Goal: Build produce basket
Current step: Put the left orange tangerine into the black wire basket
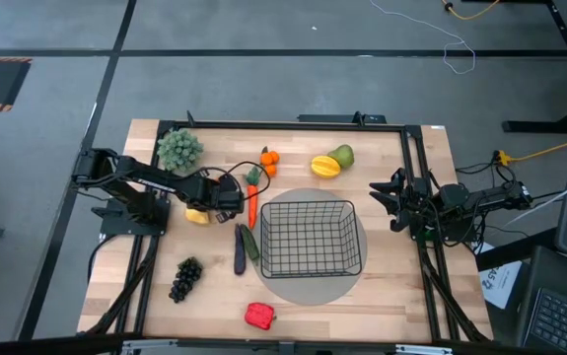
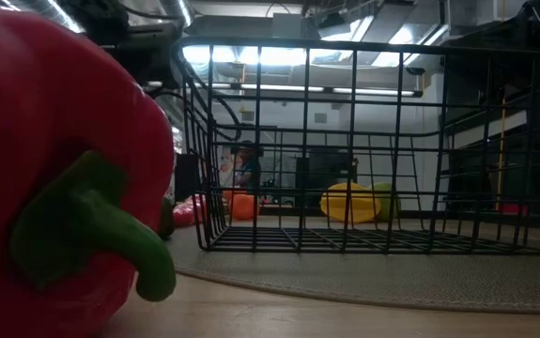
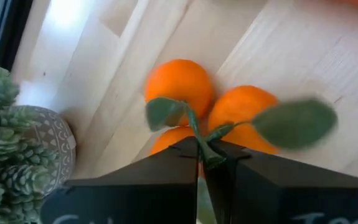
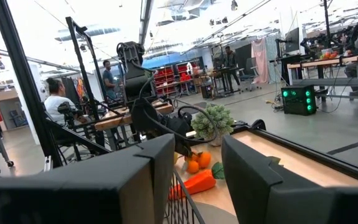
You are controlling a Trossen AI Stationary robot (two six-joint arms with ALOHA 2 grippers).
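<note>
High view: left gripper [image 1: 218,191] at the orange cluster [image 1: 268,158] — exact contact lost under the dark arm. Left wrist view: fingers [image 3: 160,180] pressed together on the green stem of the orange cluster [image 3: 210,112], three oranges and two leaves showing, lower fruit cut off behind the fingertips; potted succulent [image 3: 4,143] at the frame edge, partly cropped. Black wire basket [image 1: 310,239] empty on the grey round disc [image 1: 308,286], mid-table. Eggplant [image 1: 239,250] and cucumber [image 1: 251,243] lying just beside the basket's left wall, grapes [image 1: 185,279] farther left, red pepper [image 1: 259,316] near the front edge, yellow fruit [image 1: 325,166] touching green fruit [image 1: 343,155] behind the basket; another yellow piece [image 1: 197,216] half hidden under the left arm. Right gripper [image 1: 391,202] waiting at the table's right side, fingers [image 4: 135,180] partly open, nothing between them. Low view — partly blocked by the red pepper [image 2: 63,178]; basket [image 2: 345,150] seen through its grid, items beyond hard to make out.
</note>
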